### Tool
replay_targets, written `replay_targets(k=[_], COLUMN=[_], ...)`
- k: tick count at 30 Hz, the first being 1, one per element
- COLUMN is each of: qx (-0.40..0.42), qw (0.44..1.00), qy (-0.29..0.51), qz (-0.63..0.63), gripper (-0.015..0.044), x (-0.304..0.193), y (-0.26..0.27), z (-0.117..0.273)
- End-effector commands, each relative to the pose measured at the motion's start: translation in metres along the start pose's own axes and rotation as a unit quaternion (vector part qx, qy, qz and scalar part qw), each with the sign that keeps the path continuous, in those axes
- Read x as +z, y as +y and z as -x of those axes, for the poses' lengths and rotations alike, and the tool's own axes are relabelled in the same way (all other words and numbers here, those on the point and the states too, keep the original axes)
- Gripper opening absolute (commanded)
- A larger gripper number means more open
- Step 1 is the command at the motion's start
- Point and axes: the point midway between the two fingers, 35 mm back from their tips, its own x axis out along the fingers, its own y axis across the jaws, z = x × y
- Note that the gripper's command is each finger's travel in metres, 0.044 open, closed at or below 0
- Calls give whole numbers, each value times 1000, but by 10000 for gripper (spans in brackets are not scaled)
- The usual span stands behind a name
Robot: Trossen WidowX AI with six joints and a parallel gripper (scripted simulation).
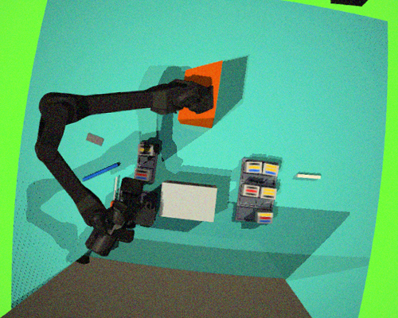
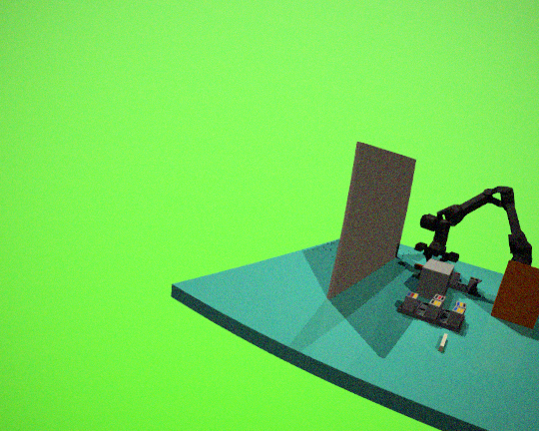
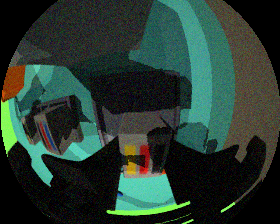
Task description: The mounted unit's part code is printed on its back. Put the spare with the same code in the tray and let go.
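My gripper [image 1: 138, 200] [image 2: 435, 254] [image 3: 144, 159] points down beside the white box and is shut on a grey spare [image 3: 131, 165] with yellow and red bars on its label. A grey walled holder [image 3: 177, 117], perhaps the tray, shows just beyond the held spare; whether the spare rests in it cannot be told. The left rack [image 1: 146, 162] bears a yellow-marked unit [image 1: 146, 149] and a red-and-blue unit [image 1: 142, 174]. The right rack [image 1: 255, 202] bears several units, among them a red-and-blue one [image 1: 265, 217]. No printed code on a unit's back is readable. The mounted unit cannot be told for certain.
The white box [image 1: 189, 201] [image 2: 435, 281] stands between gripper and right rack. A tall brown panel [image 1: 171, 291] [image 2: 374, 219] stands near the arm. The arm's base stands on an orange block [image 1: 198, 116] [image 2: 516, 296]. A blue stick [image 1: 101, 172], a brown block [image 1: 95, 138] and a white stick [image 1: 308, 176] lie about.
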Motion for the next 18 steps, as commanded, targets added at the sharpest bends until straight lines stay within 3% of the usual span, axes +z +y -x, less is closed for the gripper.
replay_targets(k=[1, 14, 18], qx=[0, 0, 0], qw=[1000, 1000, 1000], qy=[0, 0, -6], qz=[0, 0, 1], gripper=[79, 420, 440], x=[0, 0, 3], y=[0, 0, -4], z=[1, 1, 44])
